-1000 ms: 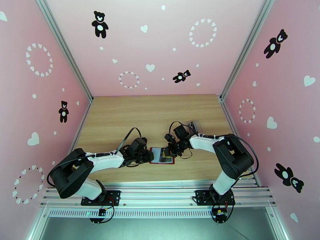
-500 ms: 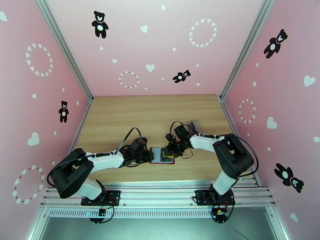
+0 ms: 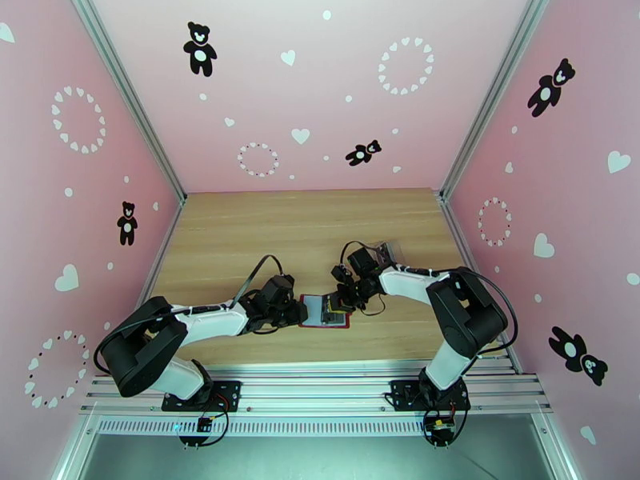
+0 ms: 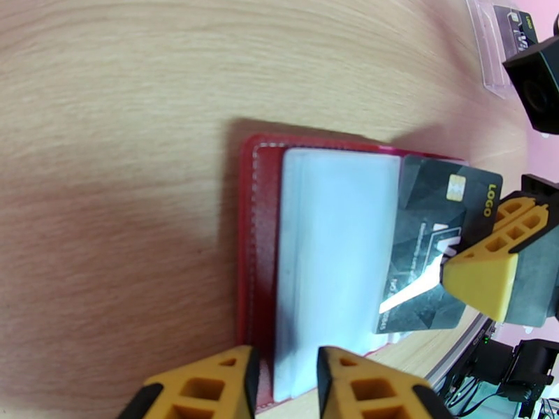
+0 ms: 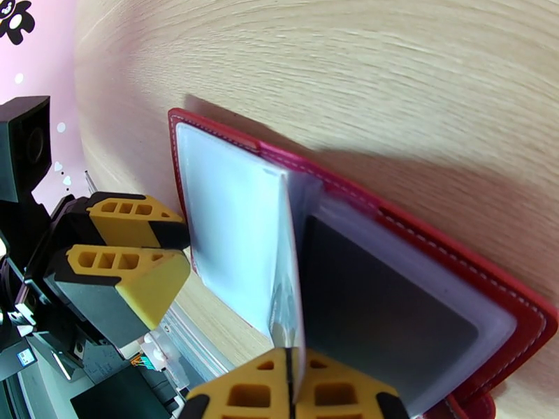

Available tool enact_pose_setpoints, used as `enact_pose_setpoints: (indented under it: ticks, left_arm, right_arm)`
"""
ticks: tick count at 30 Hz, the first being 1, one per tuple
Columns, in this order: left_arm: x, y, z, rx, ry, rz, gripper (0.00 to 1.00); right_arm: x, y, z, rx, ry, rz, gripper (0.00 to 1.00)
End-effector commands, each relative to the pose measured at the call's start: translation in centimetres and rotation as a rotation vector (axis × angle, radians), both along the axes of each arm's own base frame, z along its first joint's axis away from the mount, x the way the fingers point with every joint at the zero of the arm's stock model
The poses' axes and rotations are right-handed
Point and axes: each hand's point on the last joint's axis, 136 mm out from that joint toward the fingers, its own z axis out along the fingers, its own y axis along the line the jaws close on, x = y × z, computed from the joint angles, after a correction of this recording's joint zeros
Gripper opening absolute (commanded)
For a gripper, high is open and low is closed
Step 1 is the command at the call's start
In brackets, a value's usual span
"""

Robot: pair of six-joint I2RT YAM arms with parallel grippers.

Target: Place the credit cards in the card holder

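The dark-red card holder [image 3: 315, 310] lies open on the table between both arms. In the left wrist view its red cover [image 4: 255, 239] and clear pockets pass between my left gripper's [image 4: 283, 378] fingers, which stand apart at its left edge. A dark silvery-grey credit card [image 4: 426, 232] with a chip stands tilted over the right half. My right gripper [image 5: 288, 385] is shut, tips together, and the upright card runs down to the line where they meet. Its fingers [image 4: 482, 281] grip the card.
A clear plastic pouch [image 3: 390, 251] with dark contents lies just behind the right arm. Pink walls close in the table on three sides, and bare wooden table [image 3: 304, 226] stretches behind the wallet.
The right gripper has shifted slightly over the wallet's right half. The left arm and the wallet have not moved.
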Motion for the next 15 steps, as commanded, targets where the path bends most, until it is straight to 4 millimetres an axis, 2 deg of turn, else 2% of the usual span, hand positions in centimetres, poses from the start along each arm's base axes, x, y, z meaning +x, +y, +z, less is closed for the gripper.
enact_pose_setpoints:
  ticks: [1, 15]
  left_arm:
    - [-0.29, 0.61, -0.72, 0.037, 0.019, 0.005, 0.30]
    - [-0.39, 0.54, -1.17, 0.041, 0.026, 0.006, 0.30]
  right_arm:
    - [-0.38, -1.04, -1.57, -0.070, 0.037, -0.015, 0.04]
    - [-1.37, -0.68, -1.59, -0.025, 0.081, -0.011, 0.04]
